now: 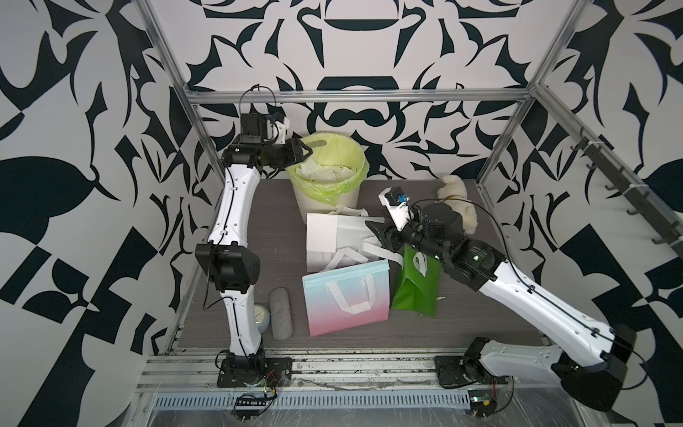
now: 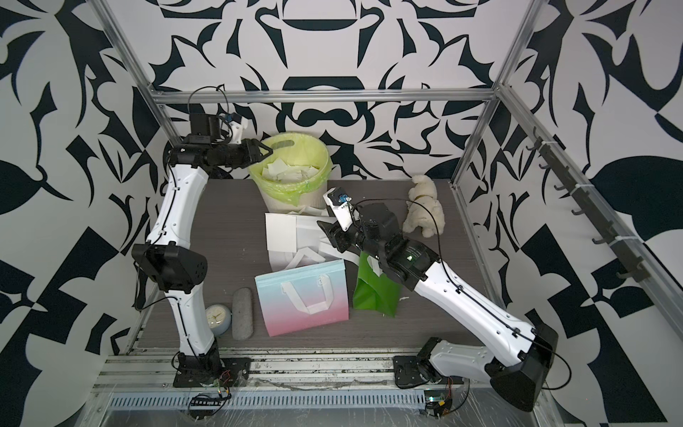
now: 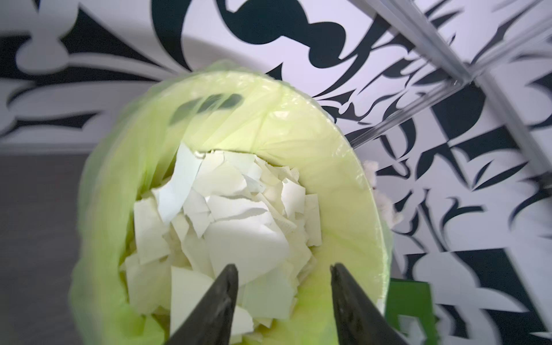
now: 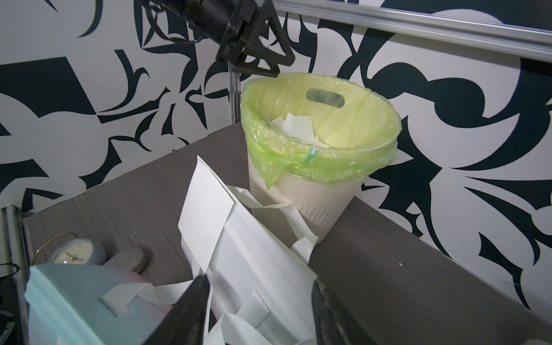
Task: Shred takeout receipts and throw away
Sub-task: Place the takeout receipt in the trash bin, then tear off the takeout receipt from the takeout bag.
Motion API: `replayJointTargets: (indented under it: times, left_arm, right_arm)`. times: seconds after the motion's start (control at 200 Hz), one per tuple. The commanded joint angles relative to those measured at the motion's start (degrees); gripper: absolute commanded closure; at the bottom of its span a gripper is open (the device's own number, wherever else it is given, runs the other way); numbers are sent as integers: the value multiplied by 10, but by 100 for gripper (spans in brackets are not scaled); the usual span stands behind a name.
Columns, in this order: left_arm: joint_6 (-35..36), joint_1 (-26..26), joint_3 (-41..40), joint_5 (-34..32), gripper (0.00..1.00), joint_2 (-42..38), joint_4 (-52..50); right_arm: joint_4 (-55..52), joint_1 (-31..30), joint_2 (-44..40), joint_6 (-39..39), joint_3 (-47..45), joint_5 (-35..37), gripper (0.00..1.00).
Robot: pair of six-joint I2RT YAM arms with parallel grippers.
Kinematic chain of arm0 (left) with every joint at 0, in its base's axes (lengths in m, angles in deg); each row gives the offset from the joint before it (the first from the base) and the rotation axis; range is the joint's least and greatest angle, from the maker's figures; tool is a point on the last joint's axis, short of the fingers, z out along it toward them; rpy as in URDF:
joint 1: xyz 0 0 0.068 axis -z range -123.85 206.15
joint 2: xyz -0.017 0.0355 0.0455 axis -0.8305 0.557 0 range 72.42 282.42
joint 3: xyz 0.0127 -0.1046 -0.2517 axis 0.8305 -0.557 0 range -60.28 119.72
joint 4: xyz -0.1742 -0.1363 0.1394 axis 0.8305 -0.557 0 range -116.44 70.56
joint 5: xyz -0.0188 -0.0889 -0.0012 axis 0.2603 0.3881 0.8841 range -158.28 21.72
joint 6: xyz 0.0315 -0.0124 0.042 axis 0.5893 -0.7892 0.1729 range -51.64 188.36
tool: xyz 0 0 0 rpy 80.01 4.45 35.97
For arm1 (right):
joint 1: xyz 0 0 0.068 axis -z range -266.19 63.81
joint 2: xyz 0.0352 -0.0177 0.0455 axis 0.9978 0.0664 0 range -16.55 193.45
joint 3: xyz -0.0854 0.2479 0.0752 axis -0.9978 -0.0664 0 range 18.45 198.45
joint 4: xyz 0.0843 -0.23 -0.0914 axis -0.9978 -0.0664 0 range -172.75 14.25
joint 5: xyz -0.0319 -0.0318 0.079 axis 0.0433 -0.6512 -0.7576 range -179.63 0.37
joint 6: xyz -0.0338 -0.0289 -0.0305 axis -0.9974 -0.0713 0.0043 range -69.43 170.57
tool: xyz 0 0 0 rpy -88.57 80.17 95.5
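Observation:
Torn white scraps of takeout receipts (image 3: 239, 224) fill the cream bin with the yellow-green liner (image 1: 360, 155) at the back of the table, also seen in both top views (image 2: 288, 172) and the right wrist view (image 4: 295, 125). My left gripper (image 1: 303, 151) (image 3: 283, 265) hovers over the bin's left rim, open, with nothing between its fingers. A whole white receipt sheet (image 1: 321, 236) (image 4: 206, 203) lies on the left part of the white tote bag (image 1: 351, 231). My right gripper (image 1: 369, 226) (image 4: 260, 280) stands open just above the tote, holding nothing.
A pink-to-blue gift bag (image 1: 343, 295) lies in front of the tote, with a green bag (image 1: 414, 288) to its right under my right arm. A cream plush toy (image 1: 458, 199) sits at the back right. A small clock (image 1: 263, 316) and a grey oblong pad (image 1: 281, 312) lie by my left arm's base.

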Motion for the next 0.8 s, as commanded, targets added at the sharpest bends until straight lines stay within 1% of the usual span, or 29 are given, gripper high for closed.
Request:
replayJointTargets:
  times: [0.0, 0.045, 0.135, 0.24, 0.365, 0.5, 0.565, 0.63, 0.695, 0.795]
  left_arm:
    - [-109, -17, -47, 65, 36, -40, 59]
    - [-97, -11, -70, 45, 34, -66, 64]
    - [-98, -5, -129, 21, 34, -134, 87]
    - [-112, 3, -253, -27, 36, -241, 142]
    - [-90, 23, -396, -69, 35, -363, 175]
    - [-75, 44, -525, -107, 35, -483, 176]
    - [-73, 58, -594, -133, 37, -530, 177]
    - [-85, 70, -670, -140, 37, -571, 196]
    - [-103, 80, -749, -133, 36, -602, 238]
    - [-114, 84, -832, -114, 33, -622, 282]
  right_arm:
    - [26, 2, -2, -3, 8, -6, 43]
    - [13, 2, 8, -11, 20, -4, 43]
    - [-20, 2, 36, -22, 49, -2, 43]
    - [-40, 2, 61, -26, 72, -14, 45]
    - [-53, 0, 85, -29, 87, -30, 46]
    - [-64, -1, 115, -45, 106, -14, 46]
    - [-71, -2, 130, -47, 118, -5, 46]
    - [-81, -5, 149, -52, 136, -5, 46]
    - [-80, -8, 166, -59, 146, 0, 44]
    - [-73, -10, 184, -82, 152, 24, 42]
